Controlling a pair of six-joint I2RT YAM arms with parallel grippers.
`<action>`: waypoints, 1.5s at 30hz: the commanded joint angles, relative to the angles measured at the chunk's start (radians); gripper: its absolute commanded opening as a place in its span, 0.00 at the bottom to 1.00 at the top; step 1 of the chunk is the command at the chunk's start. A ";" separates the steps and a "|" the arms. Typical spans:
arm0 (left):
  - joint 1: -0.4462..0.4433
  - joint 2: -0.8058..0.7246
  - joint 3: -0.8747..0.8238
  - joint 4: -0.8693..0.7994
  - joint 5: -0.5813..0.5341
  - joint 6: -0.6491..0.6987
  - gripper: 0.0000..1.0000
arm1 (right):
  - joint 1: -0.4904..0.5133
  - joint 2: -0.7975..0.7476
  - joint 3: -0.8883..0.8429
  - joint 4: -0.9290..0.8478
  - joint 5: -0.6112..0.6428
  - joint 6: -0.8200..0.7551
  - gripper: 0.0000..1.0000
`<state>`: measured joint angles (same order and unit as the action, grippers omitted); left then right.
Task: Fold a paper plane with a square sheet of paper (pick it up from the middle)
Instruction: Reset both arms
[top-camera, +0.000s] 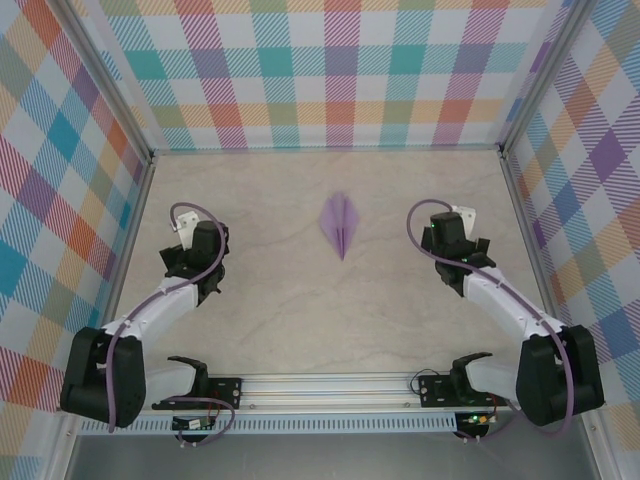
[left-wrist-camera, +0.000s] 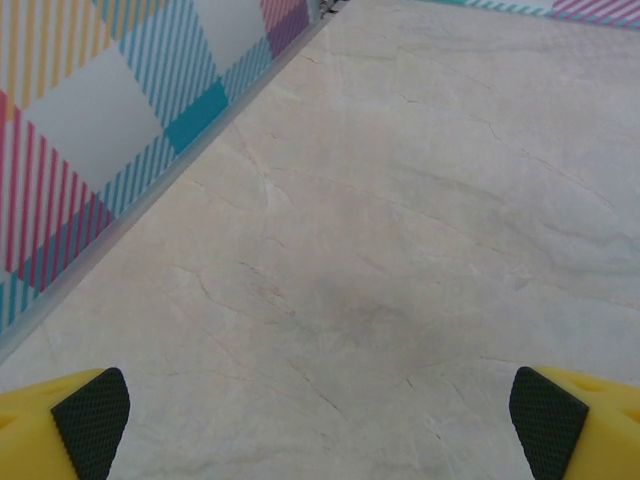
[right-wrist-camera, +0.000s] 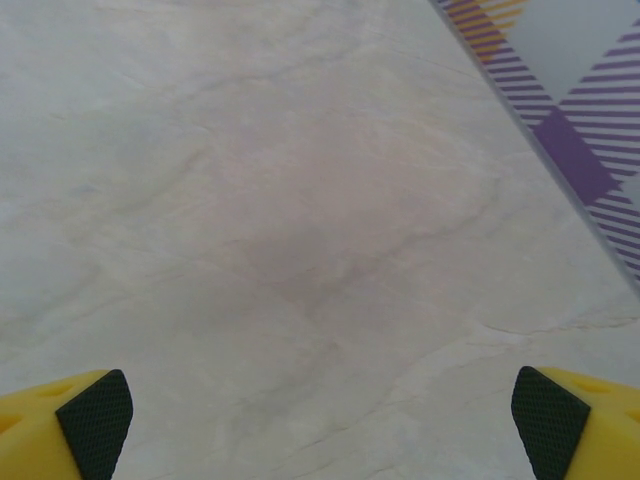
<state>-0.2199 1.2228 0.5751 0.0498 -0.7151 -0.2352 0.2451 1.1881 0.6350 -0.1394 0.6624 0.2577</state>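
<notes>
Paper plane (top-camera: 340, 224) found folded, laid flat at centre of table (top-camera: 260, 310). Left gripper (left-wrist-camera: 320, 425) and right gripper (right-wrist-camera: 320, 425) kept well apart from it, jaws parted, nothing held. Folding judged done; only arm retreat called for.

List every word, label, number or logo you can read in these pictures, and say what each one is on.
No word, number or logo can be read here.
The paper plane is plain lavender with no print.
The checked walls carry pattern only, no writing.
The small circuit board under the front rail: any marking is too small to read.
</notes>
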 joint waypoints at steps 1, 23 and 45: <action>0.052 0.040 -0.061 0.263 0.100 0.126 1.00 | -0.052 -0.006 -0.087 0.254 0.027 -0.108 1.00; 0.137 0.300 -0.208 0.826 0.576 0.258 1.00 | -0.207 0.192 -0.277 0.920 -0.568 -0.248 1.00; 0.137 0.340 -0.156 0.758 0.561 0.253 1.00 | -0.210 0.338 -0.235 0.972 -0.537 -0.225 1.00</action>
<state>-0.0956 1.5551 0.3954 0.8131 -0.1719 0.0017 0.0399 1.5249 0.3779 0.7929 0.1226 0.0216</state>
